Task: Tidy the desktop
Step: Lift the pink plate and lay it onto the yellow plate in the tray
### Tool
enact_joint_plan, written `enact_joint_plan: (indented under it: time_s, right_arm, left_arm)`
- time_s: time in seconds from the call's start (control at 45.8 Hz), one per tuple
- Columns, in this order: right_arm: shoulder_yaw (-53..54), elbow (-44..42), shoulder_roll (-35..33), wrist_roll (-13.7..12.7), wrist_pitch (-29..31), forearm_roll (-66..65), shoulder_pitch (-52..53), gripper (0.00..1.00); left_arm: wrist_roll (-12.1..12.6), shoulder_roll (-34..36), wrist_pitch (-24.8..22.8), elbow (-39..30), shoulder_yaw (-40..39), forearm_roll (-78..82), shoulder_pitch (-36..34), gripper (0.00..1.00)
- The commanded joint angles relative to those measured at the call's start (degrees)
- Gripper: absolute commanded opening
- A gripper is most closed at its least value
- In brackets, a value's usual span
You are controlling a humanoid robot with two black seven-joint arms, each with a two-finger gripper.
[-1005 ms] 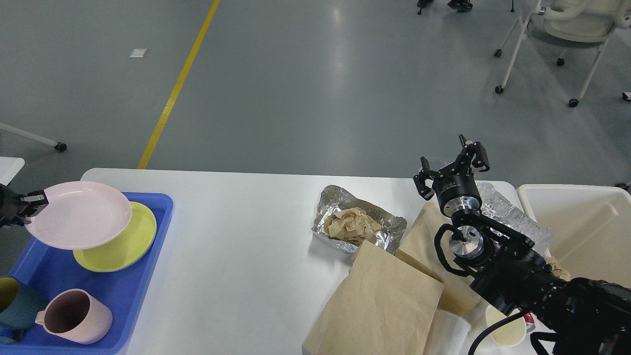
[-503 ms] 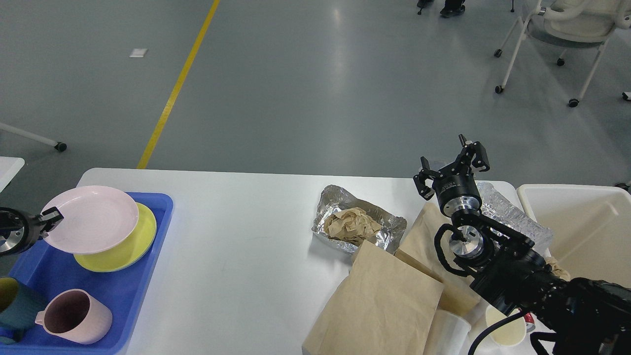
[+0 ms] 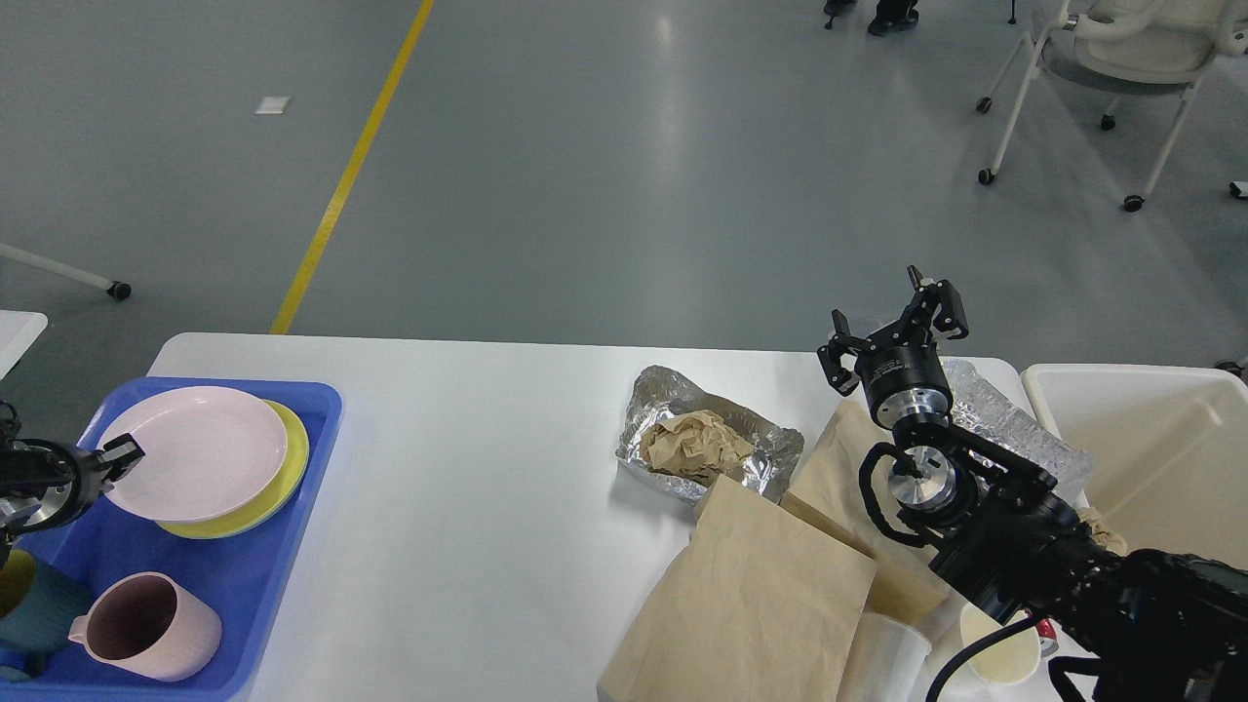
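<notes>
- The desktop [image 3: 468, 507] fills the near half of the view, wide and white, with grey floor beyond its far edge.
- A blue tray [image 3: 244, 604] sits on its left end.
- In the tray, a yellow plate lies under a pink plate [image 3: 200, 450] held in the air, and a pink mug [image 3: 146, 627] stands nearer, beside a dark teal cup [image 3: 29, 609] (cut by the left edge).
- The left gripper [image 3: 125, 453] is clamped on the pink plate's left rim.
- The right gripper [image 3: 892, 327] is held above the table's far right part, fingers spread and nothing between them.
- Crumpled foil [image 3: 751, 444] holding a paper wad [image 3: 694, 444] lies at mid-right.
- Brown bags [image 3: 760, 595] lie nearer, overlapping.
- An off-white bin [image 3: 1150, 439] stands at the far right.
</notes>
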Motion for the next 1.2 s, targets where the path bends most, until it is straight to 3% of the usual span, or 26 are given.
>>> enact_joint_plan:
  time_s: [0.0,0.765,0.831,0.962,1.115,1.18]
  right_arm:
    - [0.00,0.00,0.00,0.00,0.00,0.00,0.00,1.00]
    - [0.00,0.00,0.00,0.00,0.00,0.00,0.00,1.00]
    - [0.00,0.00,0.00,0.00,0.00,0.00,0.00,1.00]
    - [0.00,0.00,0.00,0.00,0.00,0.00,0.00,1.00]
    - [0.09,0.00,0.00,0.00,0.00,0.00,0.00,1.00]
    - [0.00,0.00,0.00,0.00,0.00,0.00,0.00,1.00]
  left_arm:
    - [-0.07,-0.84,1.85,-0.01,-1.26,-0.01,0.48,0.04]
    - [-0.25,-1.54,3.08,-0.01,-4.60,0.16,1.80,0.31]
    - [-0.07,-1.37,2.82,-0.10,-6.01,0.16,1.54,0.36]
    - [0.37,-0.05,2.64,-0.10,-8.29,0.16,1.19,0.55]
    - [0.37,0.65,2.55,-0.36,-8.65,0.08,0.57,0.67]
    - [0.28,0.83,2.47,-0.71,-8.65,0.08,0.22,0.77]
